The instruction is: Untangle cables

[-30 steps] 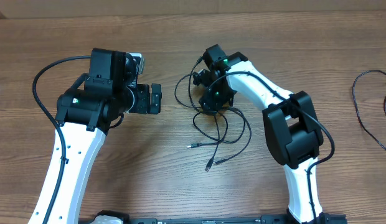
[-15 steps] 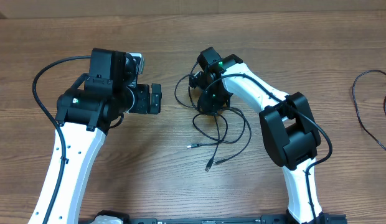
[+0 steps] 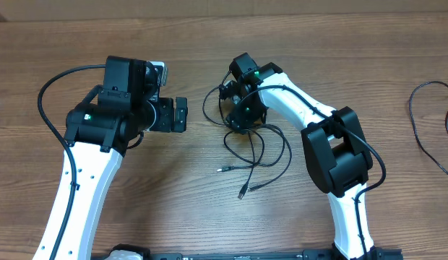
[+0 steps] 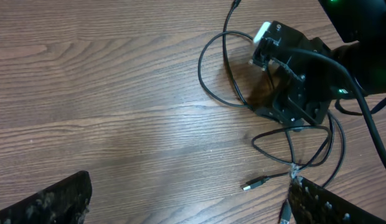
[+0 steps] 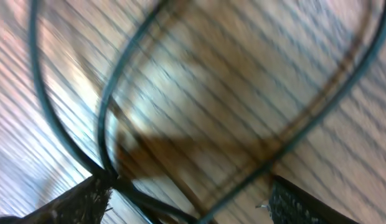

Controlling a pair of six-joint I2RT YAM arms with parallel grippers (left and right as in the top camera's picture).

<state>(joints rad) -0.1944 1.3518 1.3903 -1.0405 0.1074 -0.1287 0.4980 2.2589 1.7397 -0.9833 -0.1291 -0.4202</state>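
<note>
Cables (image 5: 101,130) seem light, limp; pinch near a plug (image 4: 255,184); left fingers (image 4: 50,202) wide apart; right fingers (image 5: 81,202) apart over strands.

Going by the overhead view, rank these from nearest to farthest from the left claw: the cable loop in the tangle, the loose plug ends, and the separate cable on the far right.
1. Cable loop: just right of the left claw.
2. Loose plug ends: lower in the frame, to its right.
3. Separate cable: far right of the view.
</note>
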